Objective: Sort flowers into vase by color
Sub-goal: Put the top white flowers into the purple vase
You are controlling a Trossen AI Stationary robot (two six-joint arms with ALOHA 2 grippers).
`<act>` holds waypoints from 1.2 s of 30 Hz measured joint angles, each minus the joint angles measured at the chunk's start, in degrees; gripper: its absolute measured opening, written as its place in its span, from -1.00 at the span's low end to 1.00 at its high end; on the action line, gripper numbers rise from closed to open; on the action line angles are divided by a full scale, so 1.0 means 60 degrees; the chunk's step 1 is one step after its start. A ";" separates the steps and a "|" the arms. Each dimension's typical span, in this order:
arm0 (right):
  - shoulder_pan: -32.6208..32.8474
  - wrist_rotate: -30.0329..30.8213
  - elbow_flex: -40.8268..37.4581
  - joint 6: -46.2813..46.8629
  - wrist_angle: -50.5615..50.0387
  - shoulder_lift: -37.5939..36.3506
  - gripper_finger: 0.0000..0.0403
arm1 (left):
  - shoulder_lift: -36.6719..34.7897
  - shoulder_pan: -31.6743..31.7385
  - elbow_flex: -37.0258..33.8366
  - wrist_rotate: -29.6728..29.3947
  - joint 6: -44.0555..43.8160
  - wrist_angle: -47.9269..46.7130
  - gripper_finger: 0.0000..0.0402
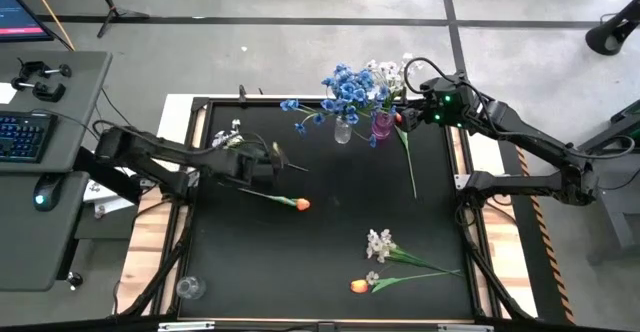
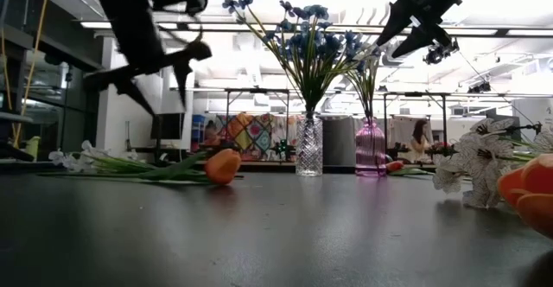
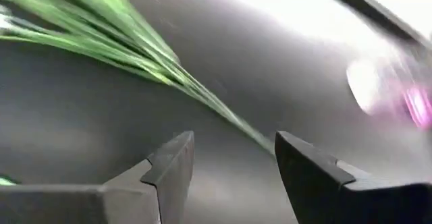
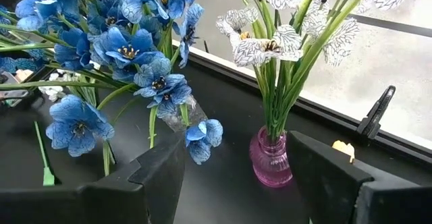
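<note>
Two vases standing side by side at table's far edge: clear vase holding blue flowers, pink vase holding white flowers. Right gripper hovering just beside pink vase, fingers apart, gripping nothing. Risk: sideways nudge tipping narrow vase (top-heavy, judging by sprays). Left gripper hanging over white flower stem, fingers apart, empty. Risk: thin stem slipping between fingers. More loose flowers lying at near right.

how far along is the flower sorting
Done: blue flowers fill the clear vase; white ones the pink vase. In hand: nothing; both jaws open. Left: three orange tulips, white sprays on the table.
</note>
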 joint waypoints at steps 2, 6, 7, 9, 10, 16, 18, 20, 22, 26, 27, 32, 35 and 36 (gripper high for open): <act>0.0000 0.0001 0.0000 0.0026 -0.0027 0.0002 0.21 | -0.0020 0.0475 -0.0011 0.0000 -0.0968 -0.0639 -0.02; 0.0000 0.0003 0.0000 0.0028 -0.0029 0.0001 0.21 | -0.0008 0.1414 -0.0011 0.0158 -0.0933 0.0003 -0.02; 0.0000 0.0004 0.0000 0.0030 -0.0030 0.0001 0.21 | 0.0035 0.1638 -0.0007 0.0166 -0.0621 0.0284 -0.02; 0.0000 0.0004 0.0000 0.0033 -0.0030 0.0000 0.21 | 0.0181 0.2076 0.0000 0.0291 -0.0271 0.0518 -0.02; 0.0001 0.0003 0.0000 0.0063 -0.0030 0.0002 0.21 | 0.0305 0.2295 0.0000 0.0534 -0.0438 0.0468 -0.02; 0.0000 0.0010 0.0000 0.0204 -0.0060 0.0001 0.21 | 0.0896 0.2885 -0.0009 0.2328 -0.2102 0.1669 -0.02; 0.0000 0.0135 0.0000 0.0197 -0.0084 0.0004 0.21 | 0.1055 0.2926 -0.0004 0.2297 -0.2161 0.2046 -0.02; 0.0002 0.0310 0.0000 0.0222 -0.0146 0.0004 0.21 | 0.1223 0.3061 -0.0004 0.2359 -0.2319 0.1972 -0.02; 0.0003 0.0389 0.0000 0.0237 -0.0240 0.0000 0.21 | 0.1366 0.3222 -0.0004 0.2752 -0.2654 0.1623 -0.02; 0.0001 0.0601 0.0000 0.0237 -0.0464 0.0002 0.21 | 0.1470 0.3385 -0.0004 0.3142 -0.3054 0.1564 -0.02; 0.0001 0.0673 0.0000 0.0240 -0.0506 0.0002 0.21 | 0.1470 0.3432 -0.0004 0.3124 -0.3089 0.1584 -0.02; 0.0000 0.0772 0.0000 0.0237 -0.0529 0.0002 0.21 | 0.1470 0.3845 -0.0004 0.3058 -0.3060 0.1184 -0.02; 0.0001 0.0772 0.0000 0.0237 -0.0529 0.0004 0.21 | 0.1470 0.3973 -0.0030 0.3180 -0.2935 0.0922 -0.02; 0.0001 0.0772 0.0000 0.0237 -0.0529 0.0003 0.21 | 0.1470 0.3980 -0.0127 0.3291 -0.2994 0.1097 -0.02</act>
